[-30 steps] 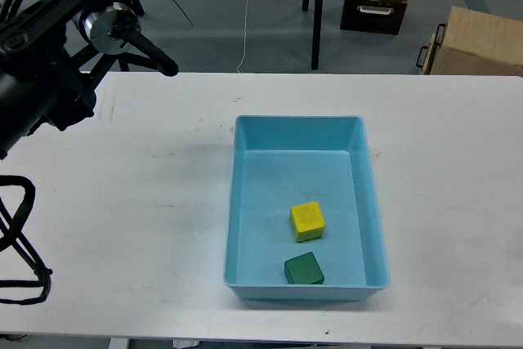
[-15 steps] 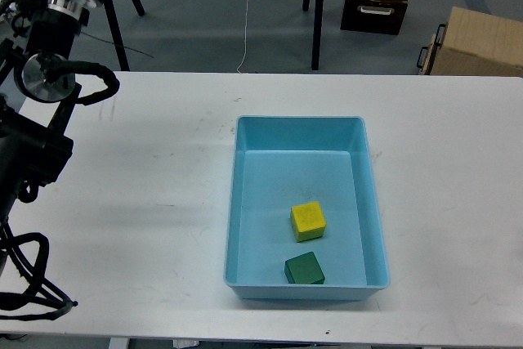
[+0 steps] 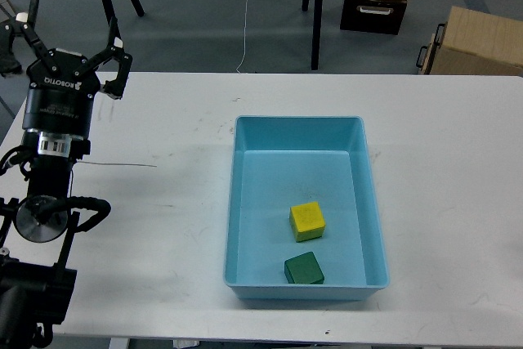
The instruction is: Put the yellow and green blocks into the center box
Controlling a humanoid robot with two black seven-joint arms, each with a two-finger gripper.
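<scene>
A yellow block [image 3: 307, 221] and a green block [image 3: 304, 269] lie inside the light blue box [image 3: 245, 202] at the table's middle, the green one near the box's front wall. My left gripper [image 3: 72, 22] is open and empty, fingers spread, pointing up over the table's far left edge, well away from the box. My right gripper is not in view.
Over the white table [image 3: 147, 202] a thin wire sticks out from my left arm, left of the box. Beyond the far edge stand tripod legs [image 3: 315, 14], a wooden cabinet [image 3: 478, 38] and a dark case [image 3: 374, 7] on the floor.
My left arm has swung back and down to the left side; its gripper, earlier out of the view's top, now shows upright and open. The blocks and box have not moved.
</scene>
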